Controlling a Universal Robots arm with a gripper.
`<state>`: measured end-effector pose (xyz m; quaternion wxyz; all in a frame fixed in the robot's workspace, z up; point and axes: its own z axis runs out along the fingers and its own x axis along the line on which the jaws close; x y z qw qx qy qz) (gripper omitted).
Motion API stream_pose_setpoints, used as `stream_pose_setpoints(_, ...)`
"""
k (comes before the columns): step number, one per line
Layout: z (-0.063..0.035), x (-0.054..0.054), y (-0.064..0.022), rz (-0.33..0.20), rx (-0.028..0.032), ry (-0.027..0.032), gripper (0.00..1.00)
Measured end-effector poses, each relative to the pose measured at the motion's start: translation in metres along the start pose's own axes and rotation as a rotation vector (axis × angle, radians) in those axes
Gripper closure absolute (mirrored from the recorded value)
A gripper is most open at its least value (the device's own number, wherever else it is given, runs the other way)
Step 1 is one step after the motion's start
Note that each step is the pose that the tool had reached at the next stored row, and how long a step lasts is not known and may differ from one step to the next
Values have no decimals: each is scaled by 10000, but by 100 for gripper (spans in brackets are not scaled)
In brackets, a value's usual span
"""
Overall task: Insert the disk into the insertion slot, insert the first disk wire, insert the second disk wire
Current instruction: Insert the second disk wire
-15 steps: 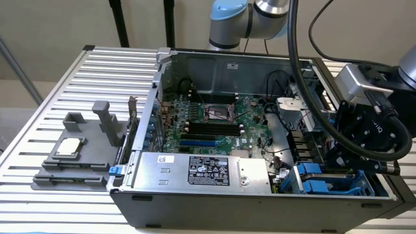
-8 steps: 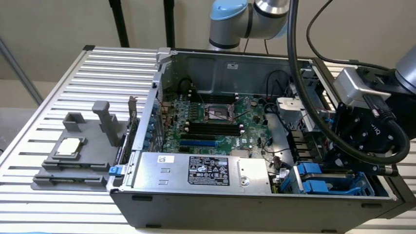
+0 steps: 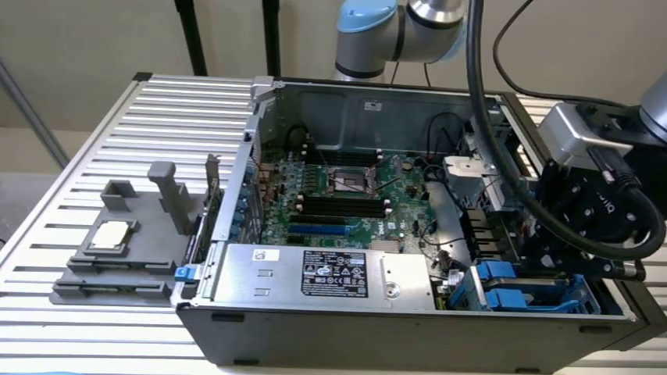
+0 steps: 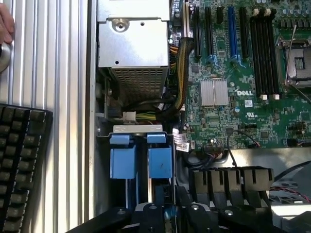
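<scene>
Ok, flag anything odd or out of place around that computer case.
A hand sits at the table's edge beside a keyboard, close to the working arm. Inside the case, nothing looks damaged or askew.

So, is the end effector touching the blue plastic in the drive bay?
Cannot tell. In the wrist view the end effector overlaps the blue plastic's near end, hiding any contact or gap; the exterior view is no clearer.
</scene>
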<state>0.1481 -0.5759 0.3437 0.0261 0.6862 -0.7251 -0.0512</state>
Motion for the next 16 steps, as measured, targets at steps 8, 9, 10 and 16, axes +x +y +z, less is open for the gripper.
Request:
stream_pose_setpoints(8, -77, 10, 245, 1, 6, 2, 76)
stream_pose_setpoints(9, -76, 11, 251, -1, 25, 1, 76)
stream_pose_setpoints(10, -76, 11, 251, -1, 27, 0, 76)
stream_pose_setpoints(16, -76, 10, 251, -2, 28, 1, 76)
